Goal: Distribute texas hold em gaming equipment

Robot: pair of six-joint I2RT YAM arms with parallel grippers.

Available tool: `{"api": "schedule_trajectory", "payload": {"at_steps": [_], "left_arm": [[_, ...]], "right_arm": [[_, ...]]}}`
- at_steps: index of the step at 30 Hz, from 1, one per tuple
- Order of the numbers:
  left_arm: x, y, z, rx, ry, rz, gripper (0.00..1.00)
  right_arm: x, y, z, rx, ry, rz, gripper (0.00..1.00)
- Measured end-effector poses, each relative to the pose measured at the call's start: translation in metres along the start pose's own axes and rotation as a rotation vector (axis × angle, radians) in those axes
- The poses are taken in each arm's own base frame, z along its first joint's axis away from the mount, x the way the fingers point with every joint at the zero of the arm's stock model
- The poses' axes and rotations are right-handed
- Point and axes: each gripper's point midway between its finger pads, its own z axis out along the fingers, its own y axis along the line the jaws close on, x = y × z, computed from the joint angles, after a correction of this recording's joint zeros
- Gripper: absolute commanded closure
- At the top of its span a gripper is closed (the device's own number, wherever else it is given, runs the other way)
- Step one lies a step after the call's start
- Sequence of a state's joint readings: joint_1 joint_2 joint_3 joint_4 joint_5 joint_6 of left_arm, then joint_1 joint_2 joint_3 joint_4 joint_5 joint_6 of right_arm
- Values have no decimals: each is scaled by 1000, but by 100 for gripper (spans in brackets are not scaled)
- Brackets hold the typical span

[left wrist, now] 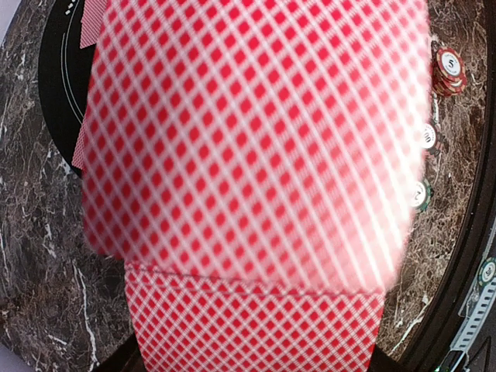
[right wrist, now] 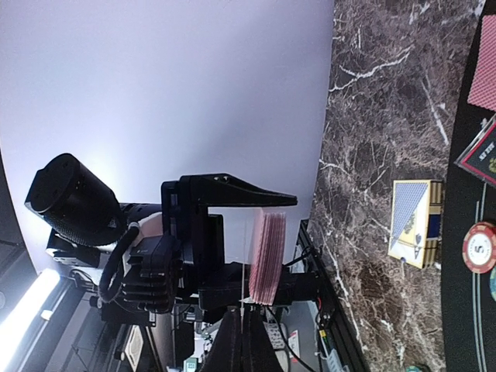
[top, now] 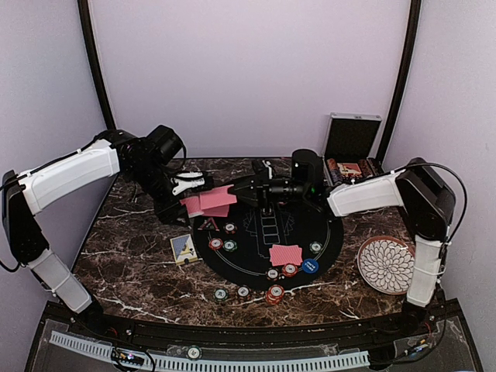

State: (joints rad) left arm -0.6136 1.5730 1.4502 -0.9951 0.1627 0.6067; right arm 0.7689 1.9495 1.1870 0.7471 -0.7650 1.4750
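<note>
Left gripper [top: 198,195] raised above mat's left rear edge, jaws clamped on deck of red-backed cards [top: 213,200]. Right gripper [right wrist: 240,345] stretched across black mat [top: 329,232], tips well to the right of deck, jaws together; card pinched or not, cannot tell. Striped chips [top: 215,243] and two face-down cards [top: 285,254] on mat, blue button [top: 310,266] just beside cards.

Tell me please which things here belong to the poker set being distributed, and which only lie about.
Belonging to the job: card deck, dealt cards, poker chips, blue button, silver case.
Only lying about: patterned plate, card box.
</note>
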Motion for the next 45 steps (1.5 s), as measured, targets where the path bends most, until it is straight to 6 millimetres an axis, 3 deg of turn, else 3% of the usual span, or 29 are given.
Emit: {"api": "schedule_trajectory", "payload": {"at_steps": [8, 12, 17, 24, 28, 33, 41, 45], "left_arm": [[3, 0, 2, -6, 11, 0, 100], [9, 0, 6, -6, 30, -3, 100], [15, -1, 9, -8, 47, -4, 100], [16, -1, 5, -22, 45, -2, 100], [16, 0, 5, -25, 45, -2, 100], [16, 0, 5, -26, 46, -2, 100], [16, 0, 4, -27, 44, -1, 100], [15, -1, 2, -28, 38, 0, 100]], "right_arm": [[-30, -15, -44, 195, -77, -88, 100], [-56, -31, -63, 431, -138, -189, 100], [-80, -30, -92, 712, -191, -356, 100], [-95, -49, -146, 1110, -233, -470, 100], [-103, -57, -165, 1353, -241, -552, 100], [-102, -71, -156, 1577, -191, -670, 100], [-92, -131, -140, 1846, -18, -775, 100], [-87, -149, -135, 1909, 41, -800, 100]]}}
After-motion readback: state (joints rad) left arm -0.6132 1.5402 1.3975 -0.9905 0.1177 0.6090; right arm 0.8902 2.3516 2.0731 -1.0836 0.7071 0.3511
